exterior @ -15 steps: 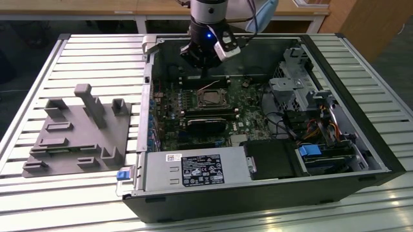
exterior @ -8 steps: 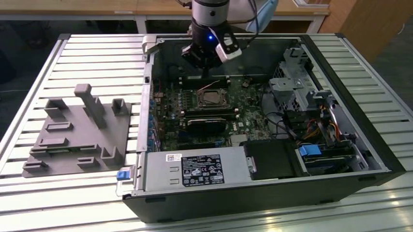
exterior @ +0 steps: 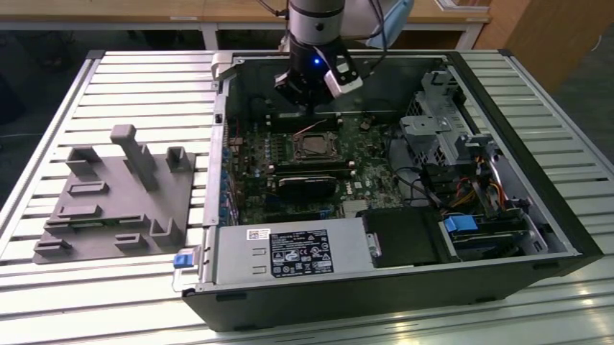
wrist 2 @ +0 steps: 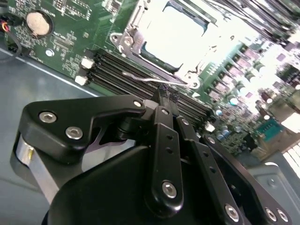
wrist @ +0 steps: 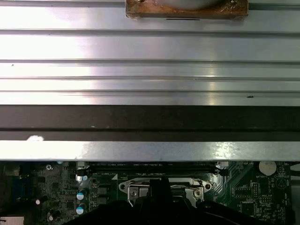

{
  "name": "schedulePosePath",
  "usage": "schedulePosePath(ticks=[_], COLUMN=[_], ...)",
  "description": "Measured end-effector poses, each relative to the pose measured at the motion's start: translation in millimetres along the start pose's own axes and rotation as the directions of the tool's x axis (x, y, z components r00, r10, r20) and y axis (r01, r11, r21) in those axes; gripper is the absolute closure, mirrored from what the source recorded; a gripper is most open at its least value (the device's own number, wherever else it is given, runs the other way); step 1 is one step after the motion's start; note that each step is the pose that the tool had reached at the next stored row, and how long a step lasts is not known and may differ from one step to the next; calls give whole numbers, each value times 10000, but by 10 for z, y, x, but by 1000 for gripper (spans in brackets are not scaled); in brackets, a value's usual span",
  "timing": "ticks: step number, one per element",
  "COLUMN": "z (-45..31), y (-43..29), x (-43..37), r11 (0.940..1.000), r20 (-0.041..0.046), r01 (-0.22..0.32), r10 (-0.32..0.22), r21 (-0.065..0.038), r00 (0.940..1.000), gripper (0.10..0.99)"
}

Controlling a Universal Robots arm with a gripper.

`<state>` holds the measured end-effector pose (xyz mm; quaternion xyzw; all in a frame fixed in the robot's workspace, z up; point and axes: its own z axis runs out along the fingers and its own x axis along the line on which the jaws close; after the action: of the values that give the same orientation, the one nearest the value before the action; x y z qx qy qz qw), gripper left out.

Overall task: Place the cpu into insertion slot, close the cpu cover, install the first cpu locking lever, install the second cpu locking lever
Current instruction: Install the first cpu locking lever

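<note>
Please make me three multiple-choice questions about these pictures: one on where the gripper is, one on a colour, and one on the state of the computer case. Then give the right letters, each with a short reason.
1. Where is the gripper with respect to the computer case?
A. outside it
B. inside it, close to the insertion slot
C. inside it, at the end far from the slot

2. What colour is the circuit board around the insertion slot?
A. red
B. white
C. green

3. In what state is the computer case?
A. open, its inside in plain sight
B. closed by a side panel
C. wrapped in foil

Answers:
1 B: the second wrist view shows the gripper just beside the insertion slot.
2 C: the board shows green in the second wrist view.
3 A: the exterior view looks down at a slant onto the parts inside.
</note>
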<state>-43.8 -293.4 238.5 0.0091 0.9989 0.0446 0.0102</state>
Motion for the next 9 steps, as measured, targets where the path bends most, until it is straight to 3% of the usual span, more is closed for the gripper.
schedulePosePath(ticks=[9], z=[99], y=[-3], x=[-71], r11=[10000], r20=[-5], r01=[58], r10=[-58], r21=[-2], r00=[10000], gripper=[965])
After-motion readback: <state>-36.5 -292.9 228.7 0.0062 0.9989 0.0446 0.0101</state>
